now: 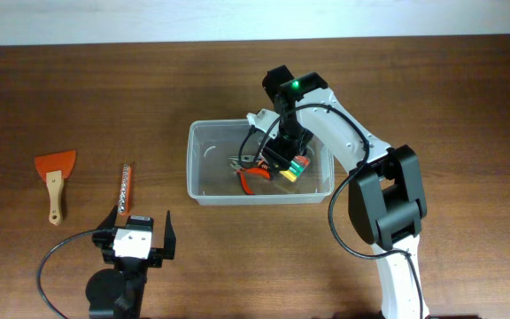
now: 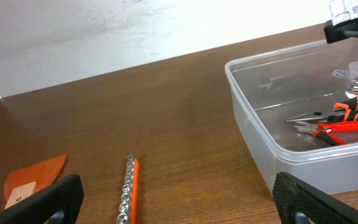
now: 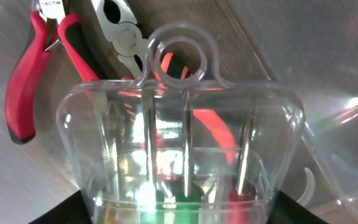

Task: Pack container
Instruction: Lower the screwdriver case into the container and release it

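The container (image 1: 204, 182) is a large clear tub at the table's middle, also in the left wrist view as the container (image 2: 247, 118). Red-handled pliers (image 1: 251, 179) lie on its floor and show as pliers (image 2: 344, 121) and pliers (image 3: 42, 62). My right gripper (image 1: 289, 165) reaches down into the right half of the tub. It is opening around a small clear case (image 3: 179, 124) with yellow, green and red pieces, just above the pliers. My left gripper (image 2: 179, 205) stands open and empty near the front edge, left of the tub.
An orange socket rail (image 1: 125, 192) lies just ahead of the left gripper, seen close as the socket rail (image 2: 128, 193). An orange scraper (image 1: 54, 177) with a wooden handle lies further left. The right arm's cable hangs beside the tub's right end.
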You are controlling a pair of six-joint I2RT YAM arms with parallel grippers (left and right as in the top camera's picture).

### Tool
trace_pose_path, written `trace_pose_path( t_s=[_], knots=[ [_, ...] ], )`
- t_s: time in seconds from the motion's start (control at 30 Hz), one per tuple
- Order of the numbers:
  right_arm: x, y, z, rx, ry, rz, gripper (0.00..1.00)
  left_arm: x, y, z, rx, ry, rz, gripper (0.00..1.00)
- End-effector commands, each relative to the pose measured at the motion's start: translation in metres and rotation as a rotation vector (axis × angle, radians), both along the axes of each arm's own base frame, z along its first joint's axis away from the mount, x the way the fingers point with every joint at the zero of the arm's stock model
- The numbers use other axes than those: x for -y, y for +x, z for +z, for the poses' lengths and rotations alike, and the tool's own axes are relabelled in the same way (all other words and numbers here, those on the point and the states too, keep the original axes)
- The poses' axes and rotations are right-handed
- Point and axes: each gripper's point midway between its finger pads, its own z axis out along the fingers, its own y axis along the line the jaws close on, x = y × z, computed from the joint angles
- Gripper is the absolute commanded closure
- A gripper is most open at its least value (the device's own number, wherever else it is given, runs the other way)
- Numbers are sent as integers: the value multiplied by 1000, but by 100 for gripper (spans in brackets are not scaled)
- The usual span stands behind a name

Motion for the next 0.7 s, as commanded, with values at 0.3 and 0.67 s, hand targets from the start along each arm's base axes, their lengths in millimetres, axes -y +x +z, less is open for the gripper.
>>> trace_pose_path(
  t_s=[0.3,0.67],
  knots=[
    [-1,-11,4,-48,2,-6,1,1,0,-1,3,-7,-4,1],
    [-18,11,110,79,103,-2,1,1,0,-1,3,-7,-4,1]
  ],
)
